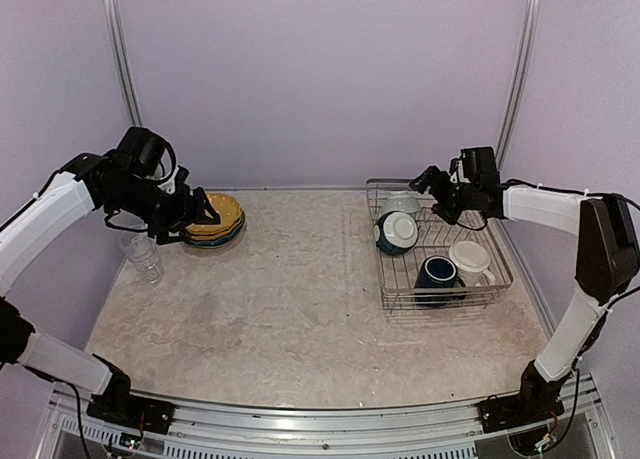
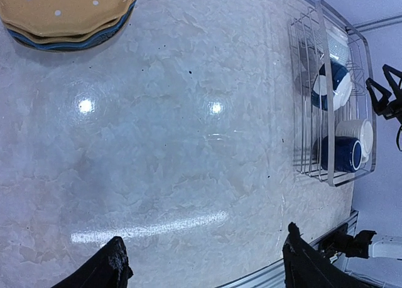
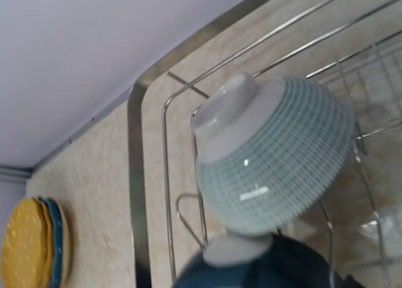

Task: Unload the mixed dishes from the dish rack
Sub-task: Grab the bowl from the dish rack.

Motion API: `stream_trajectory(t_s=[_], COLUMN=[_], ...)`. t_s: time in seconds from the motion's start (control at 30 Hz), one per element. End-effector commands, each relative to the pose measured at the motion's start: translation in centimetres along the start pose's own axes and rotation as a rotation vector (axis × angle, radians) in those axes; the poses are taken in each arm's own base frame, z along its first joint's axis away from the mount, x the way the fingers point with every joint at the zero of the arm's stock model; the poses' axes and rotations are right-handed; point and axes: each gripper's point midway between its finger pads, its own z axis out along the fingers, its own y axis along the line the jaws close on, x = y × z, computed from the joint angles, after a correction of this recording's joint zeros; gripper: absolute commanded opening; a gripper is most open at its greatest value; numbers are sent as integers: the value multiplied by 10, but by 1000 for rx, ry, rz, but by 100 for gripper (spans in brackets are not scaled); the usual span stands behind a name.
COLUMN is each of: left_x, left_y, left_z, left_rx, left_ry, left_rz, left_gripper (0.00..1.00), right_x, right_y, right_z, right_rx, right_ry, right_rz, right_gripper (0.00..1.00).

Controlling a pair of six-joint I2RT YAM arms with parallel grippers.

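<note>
Four dishes sit in the wire dish rack (image 1: 492, 279) at the right of the table (image 1: 300, 319): a pale gridded bowl (image 3: 276, 156) at the far end, tilted on its side; a dark teal bowl (image 1: 397, 233) just near of it and touching it; then a navy mug (image 1: 437, 272) and a cream mug (image 1: 470, 259) side by side at the near end. One stack of plates (image 1: 216, 220), yellow on top with blue below, lies on the table at the far left, well apart from the rack. Clear glasses (image 1: 144, 255) stand near of the stack at the left edge; their number cannot be told.

The right gripper (image 1: 428, 184) hovers over the rack's far end, just beside the pale bowl, its jaws spread and empty. The right arm rises from its base and reaches left across the rack.

The left gripper (image 1: 200, 211) hangs just beside the plates, jaws wide apart and holding nothing; its fingers (image 2: 107, 269) frame bare table in the wrist view. The left arm arches up and bends toward the stack.

The right wrist view cuts off the teal bowl and shows just the tip of one of its own fingers.
</note>
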Motion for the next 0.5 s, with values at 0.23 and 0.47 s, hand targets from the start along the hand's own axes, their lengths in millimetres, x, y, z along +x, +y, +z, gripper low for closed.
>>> stream_trajectory(t_s=[0.23, 0.47], left_x=[11, 13], left_y=[1, 0], left_z=[4, 4], left_rx=[-13, -4], left_ry=[6, 8], left_rz=[15, 25], left_gripper=[81, 81], right_x=[-12, -12], right_y=[-11, -25], right_z=[49, 71], right_rx=[-2, 28], right_ry=[-33, -40], right_rz=[282, 377], right_gripper=[93, 94])
